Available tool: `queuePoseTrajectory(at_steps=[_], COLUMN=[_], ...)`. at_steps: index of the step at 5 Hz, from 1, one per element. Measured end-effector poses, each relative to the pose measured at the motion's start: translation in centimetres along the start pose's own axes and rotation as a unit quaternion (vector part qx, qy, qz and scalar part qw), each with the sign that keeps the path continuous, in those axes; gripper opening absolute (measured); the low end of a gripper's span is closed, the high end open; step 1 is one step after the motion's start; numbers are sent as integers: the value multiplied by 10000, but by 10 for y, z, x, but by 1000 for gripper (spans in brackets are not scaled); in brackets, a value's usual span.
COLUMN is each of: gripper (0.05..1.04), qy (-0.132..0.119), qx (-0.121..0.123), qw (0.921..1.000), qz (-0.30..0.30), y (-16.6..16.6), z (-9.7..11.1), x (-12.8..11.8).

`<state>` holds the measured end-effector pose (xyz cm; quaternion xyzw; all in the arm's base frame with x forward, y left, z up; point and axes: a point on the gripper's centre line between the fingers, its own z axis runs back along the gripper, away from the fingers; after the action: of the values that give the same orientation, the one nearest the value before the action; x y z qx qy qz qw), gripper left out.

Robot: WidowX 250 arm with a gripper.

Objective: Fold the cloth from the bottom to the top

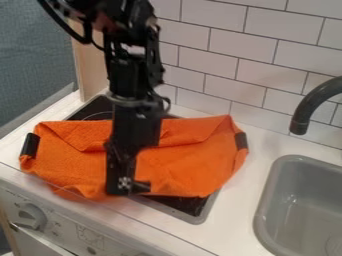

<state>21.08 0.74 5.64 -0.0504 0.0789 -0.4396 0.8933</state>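
Stretching from left to right in the view, the long axis of the orange cloth (184, 167) crossed the dark stovetop (188, 204), and its right end pointed toward the sink side. The gripper (129, 187) was at the cloth's lower edge; how its jaws stood, I could not tell.

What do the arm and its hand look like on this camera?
The arm is black, made of chunky jointed segments. A thick black cable loops out near the top, towards the picture's left, and a dull grey band rings it partway down. The hand is black too, with a small pale speckled spot low down.
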Motion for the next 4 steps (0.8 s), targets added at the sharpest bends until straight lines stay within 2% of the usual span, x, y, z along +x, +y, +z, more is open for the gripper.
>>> queuePoseTrajectory(at_steps=[2, 3, 4], gripper=[55, 55, 55], qy=[-586, -756, -757], qx=[78, 94, 70], qw=[9964, 9932, 9911], qz=[611, 875, 1088], y=[43, 71, 89], z=[30, 37, 37], x=[7, 15, 24])
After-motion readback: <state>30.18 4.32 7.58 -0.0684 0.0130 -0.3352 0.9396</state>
